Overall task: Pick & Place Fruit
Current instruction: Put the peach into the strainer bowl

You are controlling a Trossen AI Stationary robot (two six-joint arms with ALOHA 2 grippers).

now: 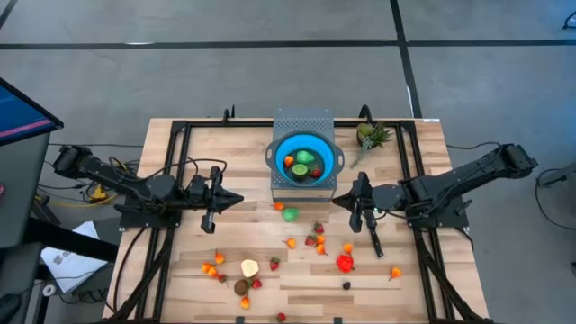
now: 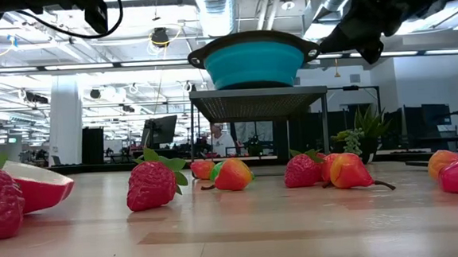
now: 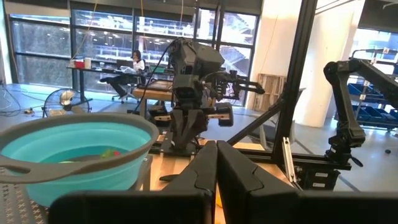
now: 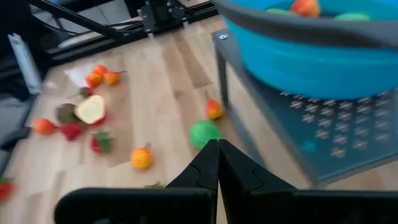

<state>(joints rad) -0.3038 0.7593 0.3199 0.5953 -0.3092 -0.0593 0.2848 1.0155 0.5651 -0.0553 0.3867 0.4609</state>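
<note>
The left claw (image 1: 236,200) is closed tight, fingers pressed together with nothing between them, and hangs above the worktop (image 1: 234,153) to the left of the blue bowl (image 1: 306,157), its tips pointing toward the bowl. The right claw (image 1: 338,200) is likewise pinched shut and empty, just off the bowl's near right corner, pointing left toward the bowl's stand.

The blue bowl sits on a grey perforated metal stand (image 1: 303,122) at the middle of the worktop's far side. A few of the fruit (image 1: 301,162) already lie inside it, green, orange and red pieces. A green fruit (image 1: 290,214) and a small orange one (image 1: 279,206) lie on the worktop just in front of the stand. More fruit is scattered farther out from the bowl toward the near edge, among them a red pepper-like piece (image 1: 346,263), a pale yellow piece (image 1: 249,267) and a brown one (image 1: 241,287). A spiky green-leaved piece (image 1: 371,135) rests just right of the bowl.
</note>
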